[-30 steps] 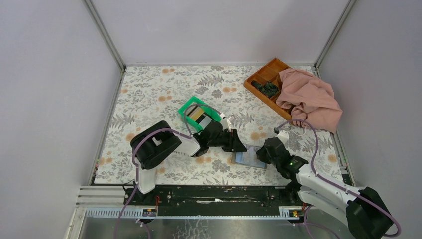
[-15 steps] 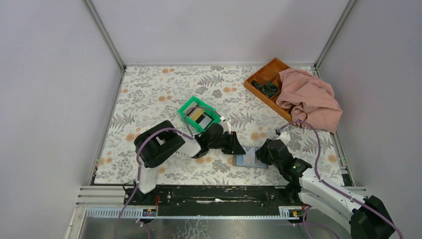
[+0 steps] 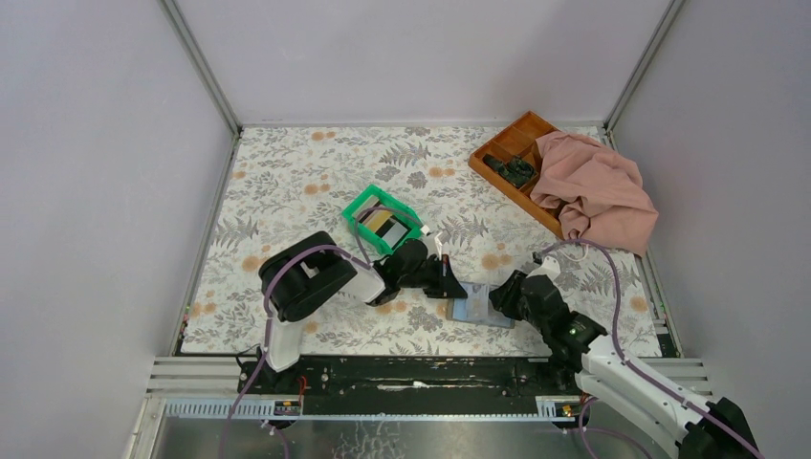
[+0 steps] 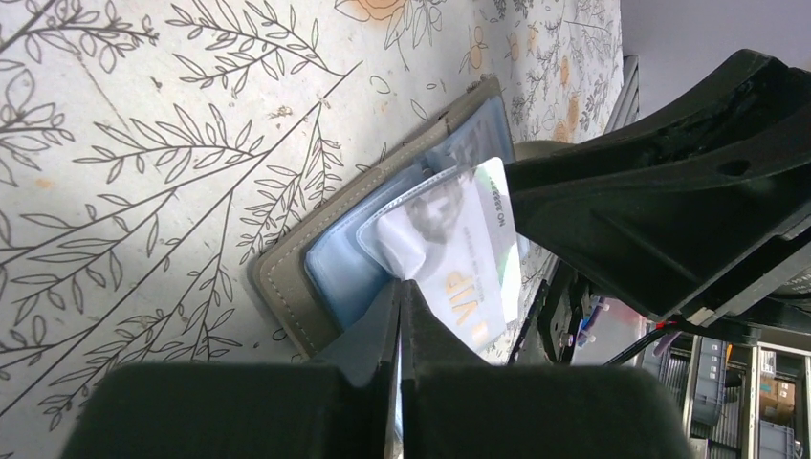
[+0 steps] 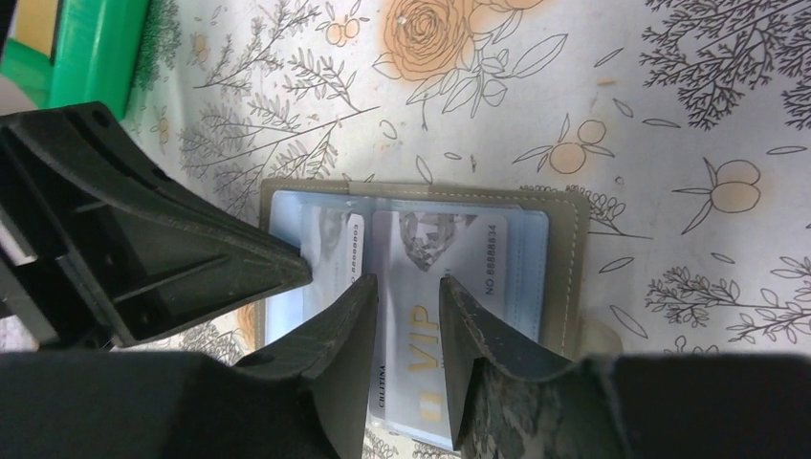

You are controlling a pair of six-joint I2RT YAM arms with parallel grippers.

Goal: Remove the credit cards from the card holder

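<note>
The card holder (image 5: pixel 569 251) lies open and flat on the floral worktop (image 3: pixel 316 172), at the near edge right of centre, between the two arms. Its clear pockets show at least two credit cards. A whitish VIP card (image 5: pixel 413 251) lies in its pocket, and a second card (image 5: pixel 330 239) is tucked in the pocket beside it.

I judge these cards to be thin, stiff, light and slick, so each is best pinched by a free edge or corner and drawn straight along its pocket. The soft plastic sleeve is likely to drag, and the light holder may slide unless it is pinned down.

The left fingers (image 4: pixel 378 335) are closed tight, with their tips at a corner of the VIP card. Whether card, sleeve or both sit between them I cannot tell. The right fingers (image 5: pixel 335 335) stand open over the face of that card, not gripping it.

The green bin (image 3: pixel 356 207), left of the holder and farther back, holds a few flat cards (image 3: pixel 381 222) in tan, grey and white. At the far right an orange-brown tray (image 3: pixel 505 143) holds small dark items (image 3: pixel 515 170) in one compartment, and a pink cloth (image 3: pixel 598 191) covers its right part
</note>
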